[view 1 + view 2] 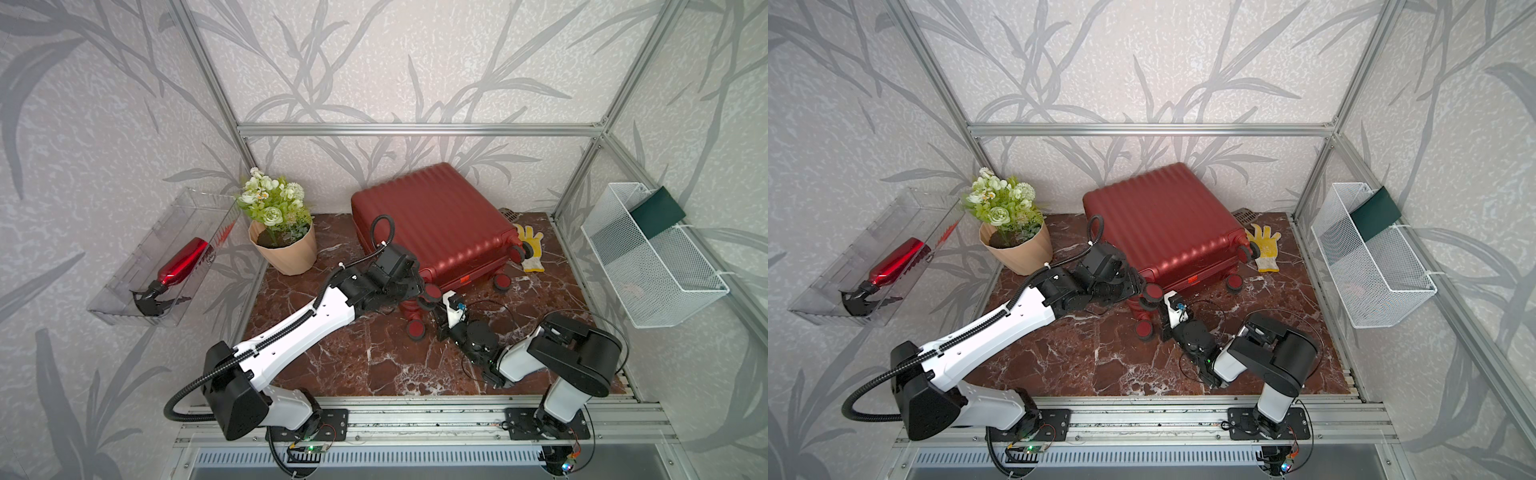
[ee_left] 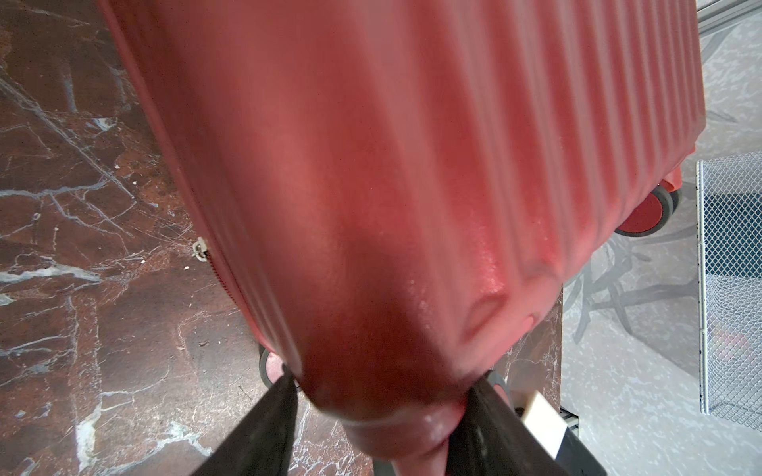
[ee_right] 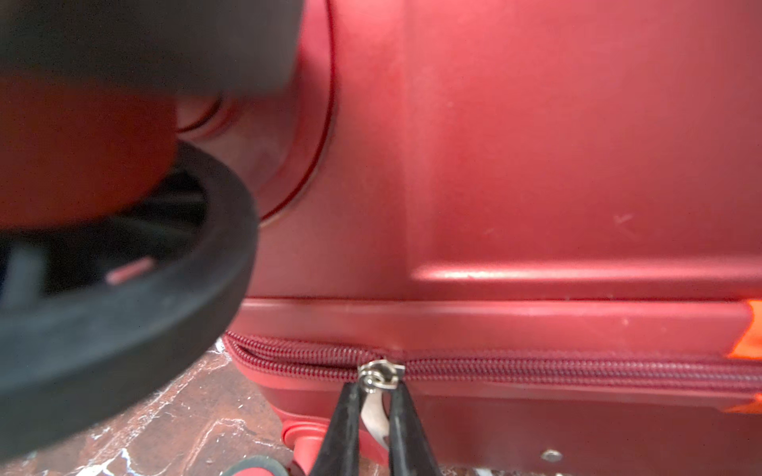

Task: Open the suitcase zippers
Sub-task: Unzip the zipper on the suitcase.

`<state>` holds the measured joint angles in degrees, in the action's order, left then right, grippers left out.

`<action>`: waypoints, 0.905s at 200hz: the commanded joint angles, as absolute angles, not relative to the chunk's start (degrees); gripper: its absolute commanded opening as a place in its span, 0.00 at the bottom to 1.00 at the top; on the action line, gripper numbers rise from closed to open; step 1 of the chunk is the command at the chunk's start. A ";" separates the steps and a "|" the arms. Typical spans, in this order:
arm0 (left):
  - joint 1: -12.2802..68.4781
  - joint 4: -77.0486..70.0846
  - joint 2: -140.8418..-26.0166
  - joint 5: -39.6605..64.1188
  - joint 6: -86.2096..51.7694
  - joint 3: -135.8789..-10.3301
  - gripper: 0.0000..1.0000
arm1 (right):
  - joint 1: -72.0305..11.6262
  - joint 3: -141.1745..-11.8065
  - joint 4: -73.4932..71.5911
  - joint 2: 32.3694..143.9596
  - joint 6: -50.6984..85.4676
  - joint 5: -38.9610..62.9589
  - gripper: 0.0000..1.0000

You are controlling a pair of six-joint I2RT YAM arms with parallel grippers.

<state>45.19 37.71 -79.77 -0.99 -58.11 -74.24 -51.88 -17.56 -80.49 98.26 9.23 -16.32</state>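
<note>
Overhead, in both top views the suitcase (image 1: 432,224) (image 1: 1163,220) lay ribbed face up at the back of the marble tabletop (image 1: 353,365). It sat between a potted bunch of flowers (image 1: 278,224) and a yellow glove (image 1: 530,245), with its 4 wheels turned toward the arms. The left gripper (image 1: 415,291) was at the suitcase's near corner. The right gripper (image 1: 441,306) was low against the wheeled side, just beside it. From up there I could not tell how either pair of jaws stood.

In the left wrist view, the left gripper's 2 black fingers (image 2: 264,424) straddled that rounded corner, 1 touching each side, so the jaws were clamped on the shell. Along the seam, a silver slider (image 2: 200,249) sat on the zip track (image 2: 231,296).

In the right wrist view, the right gripper's jaws were nearly closed, pinching the zipper pull (image 3: 373,412). The pull hung from a 2nd slider (image 3: 379,371) on the zip track. Toward the wheel (image 3: 165,321) the teeth stood parted; on the slider's other side they were meshed.
</note>
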 commanded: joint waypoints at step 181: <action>47.58 53.17 -84.77 -15.55 -50.43 -79.26 0.20 | -52.12 -17.62 -77.54 95.12 2.64 -20.71 0.00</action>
